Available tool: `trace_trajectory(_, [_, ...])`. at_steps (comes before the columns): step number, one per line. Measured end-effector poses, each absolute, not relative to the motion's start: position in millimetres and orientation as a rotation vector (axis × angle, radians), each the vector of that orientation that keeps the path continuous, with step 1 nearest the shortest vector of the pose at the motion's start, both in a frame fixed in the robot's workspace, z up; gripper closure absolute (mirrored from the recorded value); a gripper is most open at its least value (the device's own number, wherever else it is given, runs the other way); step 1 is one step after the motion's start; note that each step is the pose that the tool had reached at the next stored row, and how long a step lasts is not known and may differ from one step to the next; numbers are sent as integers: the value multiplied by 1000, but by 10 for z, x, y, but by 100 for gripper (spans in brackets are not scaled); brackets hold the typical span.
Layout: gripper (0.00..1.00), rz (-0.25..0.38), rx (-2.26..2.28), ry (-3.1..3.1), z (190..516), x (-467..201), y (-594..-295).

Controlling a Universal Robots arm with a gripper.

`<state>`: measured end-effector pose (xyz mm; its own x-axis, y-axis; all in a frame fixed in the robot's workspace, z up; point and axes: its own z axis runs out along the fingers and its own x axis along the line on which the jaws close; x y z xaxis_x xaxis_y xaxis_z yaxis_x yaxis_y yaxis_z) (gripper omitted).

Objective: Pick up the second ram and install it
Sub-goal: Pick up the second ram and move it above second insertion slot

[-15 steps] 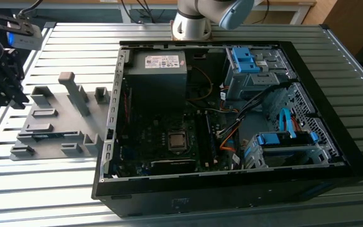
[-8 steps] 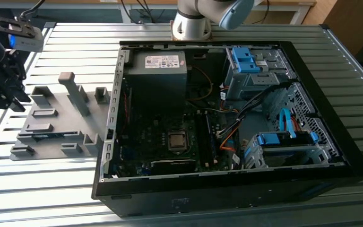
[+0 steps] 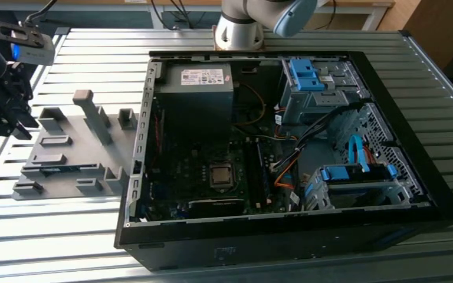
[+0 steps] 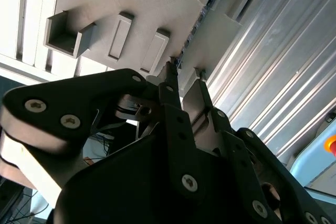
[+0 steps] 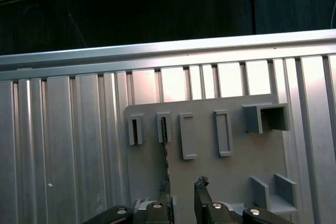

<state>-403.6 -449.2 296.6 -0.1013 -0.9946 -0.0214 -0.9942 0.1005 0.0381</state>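
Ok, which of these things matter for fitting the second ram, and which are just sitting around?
In the job: second ram, on edge in the grey holder; gripper, fingers open; open computer case.
Just there: power supply; blue drive brackets; slatted table.

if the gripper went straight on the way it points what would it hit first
The gripper would probably meet the grey holder first, right beside the second ram standing on edge in it; one finger may catch the ram, depth is unclear.
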Motion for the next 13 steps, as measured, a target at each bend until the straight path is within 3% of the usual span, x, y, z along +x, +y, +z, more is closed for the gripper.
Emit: trace_trajectory(13, [68, -67, 2105, -2318, 2889, -4037, -4521])
